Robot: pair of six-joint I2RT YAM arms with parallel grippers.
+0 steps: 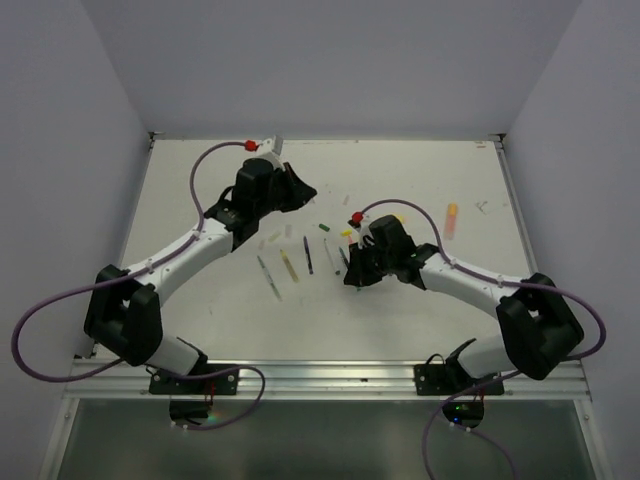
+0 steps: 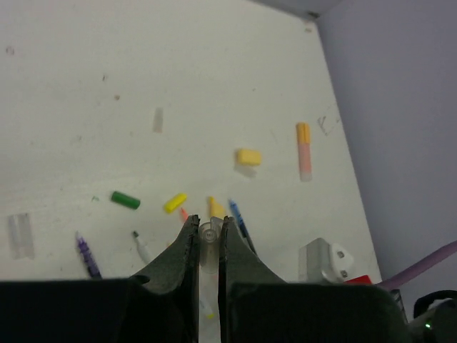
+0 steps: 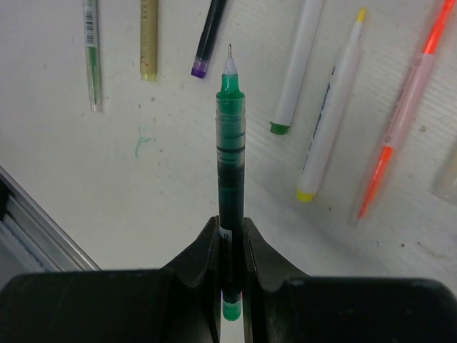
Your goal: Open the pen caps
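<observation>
Our right gripper [image 3: 228,223] clamps the bared green pen [image 3: 229,143], our left gripper [image 2: 208,223] a clear cap [image 2: 208,234]; a low swing could ink the desk [image 3: 143,214].

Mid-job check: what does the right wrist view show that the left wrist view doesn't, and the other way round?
Only the right wrist view: the right end effector shut on an uncapped green pen, its tip bare, with a row of pens lying beyond it, among them an orange highlighter.
Only the left wrist view: the left end effector shut on a clear cap, plus loose caps lying apart, such as a green cap and a yellow cap.
Both: the white table, and probably the same purple-tipped pen.
</observation>
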